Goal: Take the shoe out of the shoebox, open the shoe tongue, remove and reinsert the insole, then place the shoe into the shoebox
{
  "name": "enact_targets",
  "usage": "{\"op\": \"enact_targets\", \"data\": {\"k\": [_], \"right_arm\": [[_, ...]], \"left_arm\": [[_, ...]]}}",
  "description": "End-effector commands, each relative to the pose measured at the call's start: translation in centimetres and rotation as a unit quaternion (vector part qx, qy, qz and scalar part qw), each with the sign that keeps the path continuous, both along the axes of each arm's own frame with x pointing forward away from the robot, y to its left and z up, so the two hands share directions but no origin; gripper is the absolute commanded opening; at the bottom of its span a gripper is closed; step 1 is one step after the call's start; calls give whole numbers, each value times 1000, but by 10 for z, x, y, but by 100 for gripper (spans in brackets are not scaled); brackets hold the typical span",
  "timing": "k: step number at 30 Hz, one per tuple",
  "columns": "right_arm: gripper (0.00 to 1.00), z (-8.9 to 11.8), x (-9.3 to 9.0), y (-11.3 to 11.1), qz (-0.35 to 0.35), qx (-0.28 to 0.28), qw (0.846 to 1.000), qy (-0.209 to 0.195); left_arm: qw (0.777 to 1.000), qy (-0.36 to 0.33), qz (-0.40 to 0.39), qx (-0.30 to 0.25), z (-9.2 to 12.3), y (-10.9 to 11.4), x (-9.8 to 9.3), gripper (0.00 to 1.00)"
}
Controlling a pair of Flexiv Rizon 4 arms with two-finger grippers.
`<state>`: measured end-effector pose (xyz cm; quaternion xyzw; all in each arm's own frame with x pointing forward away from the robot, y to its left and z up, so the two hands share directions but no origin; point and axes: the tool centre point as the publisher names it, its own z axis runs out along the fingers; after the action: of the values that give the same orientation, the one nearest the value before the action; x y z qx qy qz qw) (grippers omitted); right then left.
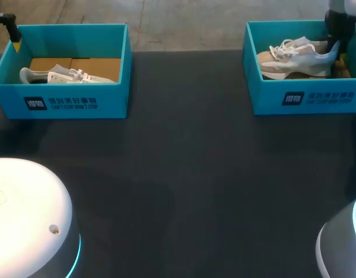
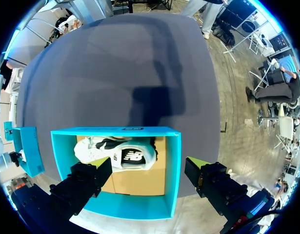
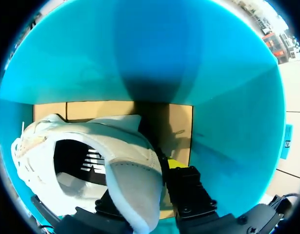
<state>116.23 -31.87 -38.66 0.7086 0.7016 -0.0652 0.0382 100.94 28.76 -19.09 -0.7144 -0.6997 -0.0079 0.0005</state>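
**Right shoe [image 1: 296, 58] gripped at the heel, inside its box**

Head view: the right shoe stands upright on its sole in the right box [image 1: 305, 98], at the far right of the dark desk [image 1: 183, 174]. Its toe points towards the desk's middle and its heel towards the box's outer wall. The right arm comes down from the far right corner, and the right gripper [image 1: 335, 55] is at the shoe's heel. The left box [image 1: 62, 101] stands at the far left of the desk, well apart from the right one. The left shoe [image 1: 68, 75] lies low on its brown floor. The left gripper [image 1: 15, 41] hangs over the outer far corner of that box, with only one yellow tip showing.

Left wrist view: the left gripper [image 2: 147, 165] is released, with its fingers wide apart above the left box [image 2: 174, 165]. One finger is over the box's inside and the other is out past a side wall. Neither finger touches anything. The left shoe [image 2: 118, 153] lies on its side against the box's far wall. The desk [image 2: 120, 63] stretches ahead, and the right box [image 2: 25, 148] stands off to one side.

Right wrist view: the right gripper [image 3: 142, 187] is deep in the right box [image 3: 140, 53] and clenched on the right shoe [image 3: 91, 141]. The heel collar is pinched between its fingers, and one yellow fingertip [image 3: 174, 163] sits outside the heel. The shoe's opening faces the camera.
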Motion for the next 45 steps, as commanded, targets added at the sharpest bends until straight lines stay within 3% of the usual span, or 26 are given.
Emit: {"op": "enact_targets", "data": {"k": [1,26,45], "right_arm": [[0,5,3,1,-3,-1,1000,6],[0,76,8,-8,-1,-33,999,-40],[0,166,-2,-16,15,-61,995,-75]], "left_arm": [[1000,0,0,2,1,0,0,100],[1000,0,0,2,1,0,0,100],[1000,0,0,2,1,0,0,100]]}}
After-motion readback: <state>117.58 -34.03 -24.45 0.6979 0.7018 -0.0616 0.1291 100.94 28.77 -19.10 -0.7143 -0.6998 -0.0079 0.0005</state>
